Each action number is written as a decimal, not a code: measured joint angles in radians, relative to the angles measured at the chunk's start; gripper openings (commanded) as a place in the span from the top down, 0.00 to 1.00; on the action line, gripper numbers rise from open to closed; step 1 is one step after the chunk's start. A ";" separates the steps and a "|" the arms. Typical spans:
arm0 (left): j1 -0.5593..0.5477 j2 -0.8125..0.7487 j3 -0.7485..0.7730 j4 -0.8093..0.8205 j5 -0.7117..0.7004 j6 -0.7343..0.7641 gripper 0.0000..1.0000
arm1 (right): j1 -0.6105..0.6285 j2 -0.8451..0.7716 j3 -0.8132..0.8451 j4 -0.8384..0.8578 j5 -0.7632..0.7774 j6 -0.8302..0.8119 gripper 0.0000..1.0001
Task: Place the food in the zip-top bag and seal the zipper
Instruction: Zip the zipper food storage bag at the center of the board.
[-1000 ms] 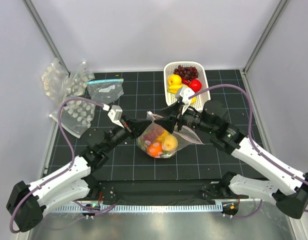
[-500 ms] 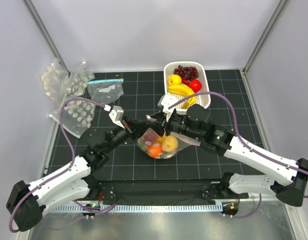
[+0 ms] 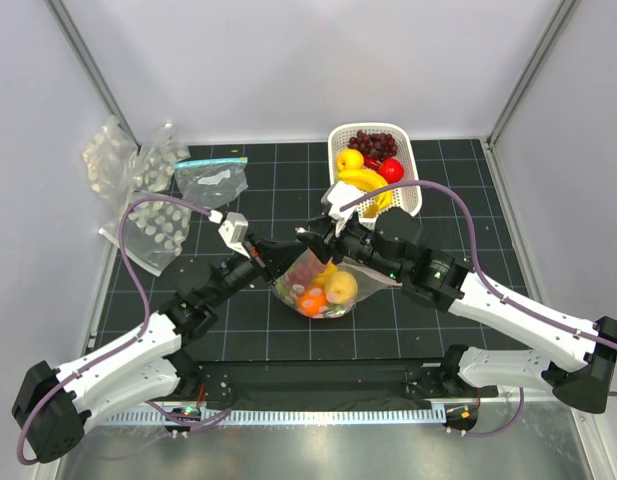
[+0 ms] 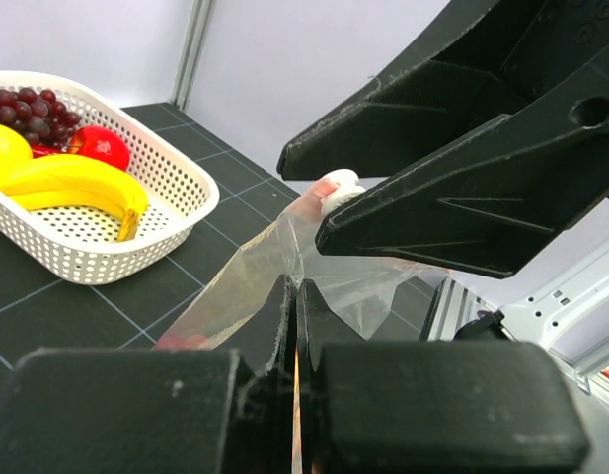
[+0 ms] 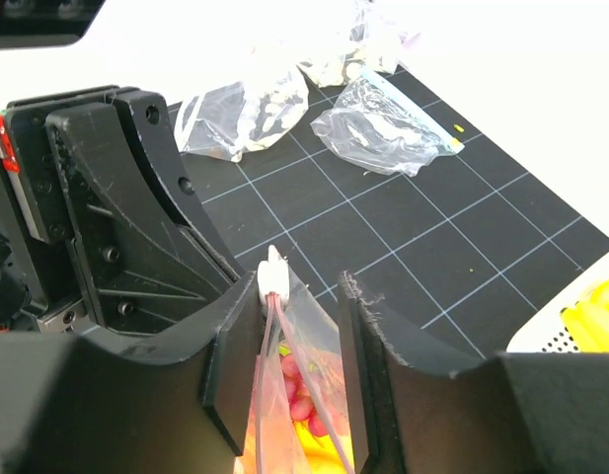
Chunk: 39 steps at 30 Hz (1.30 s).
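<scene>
The zip-top bag (image 3: 326, 288) sits mid-table with food inside: an orange piece, a yellow fruit and pink grapes (image 5: 302, 393). My left gripper (image 3: 289, 253) is shut on the bag's clear top corner (image 4: 284, 259). My right gripper (image 3: 311, 239) is open and straddles the zipper (image 5: 274, 341), two pinkish strips running down from a white slider (image 5: 274, 279). The slider rests against the left finger (image 5: 230, 346); the right finger (image 5: 355, 341) stands apart from the plastic. The left wrist view shows the slider (image 4: 340, 190) between the right gripper's fingers.
A white basket (image 3: 412, 202) at the back right holds grapes, a banana (image 4: 72, 181), a yellow fruit and a red one. Other clear bags lie at the back left: dotted ones (image 3: 153, 225) and a flat one with a teal strip (image 3: 213, 180).
My right gripper has moved left along the bag's top towards the left gripper, and its jaws have narrowed. The left gripper keeps its hold in place.
</scene>
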 measured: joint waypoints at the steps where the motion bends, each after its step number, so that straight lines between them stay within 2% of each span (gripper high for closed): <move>1: 0.000 0.000 0.000 0.000 0.000 0.000 1.00 | 0.000 0.000 0.000 0.000 0.003 0.000 0.53; 2: -0.001 0.000 0.000 0.000 0.000 0.001 1.00 | 0.000 0.000 0.001 0.001 0.005 0.000 0.49; 4: -0.001 0.000 0.000 0.000 0.003 0.002 1.00 | 0.000 0.000 0.001 0.003 0.007 0.000 0.49; 7: -0.002 0.000 0.000 0.000 0.004 0.003 1.00 | 0.000 0.000 0.001 0.013 0.006 0.000 0.59; 10: -0.002 0.000 0.000 0.000 0.004 0.007 1.00 | 0.000 0.000 0.002 0.021 0.005 0.004 0.62; 13: -0.002 0.000 0.000 0.000 0.004 0.010 0.99 | 0.000 0.000 0.002 0.028 0.002 0.006 0.77; 14: -0.002 0.000 0.000 0.000 0.004 0.010 1.00 | 0.000 0.000 0.002 0.029 0.002 0.008 0.89; 16: -0.002 0.000 0.000 0.000 0.004 0.010 1.00 | 0.000 0.000 0.002 0.029 0.001 0.010 0.99; 18: -0.002 0.000 0.000 0.000 0.004 0.011 0.96 | 0.000 0.000 0.002 0.027 -0.002 0.016 0.99; 19: -0.002 0.000 0.000 0.000 0.004 0.013 0.91 | 0.000 0.000 0.002 0.027 -0.003 0.018 0.99; 20: -0.002 0.000 0.000 0.000 0.003 0.014 0.79 | 0.000 0.000 0.002 0.028 -0.004 0.018 0.99; 22: -0.002 -0.006 0.000 -0.004 0.002 0.020 0.68 | 0.000 0.000 0.002 0.027 -0.006 0.018 0.99; 23: -0.002 -0.012 0.000 -0.008 0.002 0.019 0.59 | 0.000 -0.001 0.002 0.026 -0.010 0.018 0.99; 26: -0.002 -0.048 0.000 -0.013 0.002 0.021 0.50 | 0.000 -0.008 0.002 0.021 -0.037 0.018 0.99; 34: -0.004 -0.116 0.000 -0.011 0.014 0.026 0.42 | 0.000 -0.064 0.002 -0.031 -0.110 0.021 0.99; 39: -0.005 -0.113 0.000 -0.011 0.026 0.026 0.47 | 0.000 -0.091 0.002 -0.047 -0.141 0.024 0.99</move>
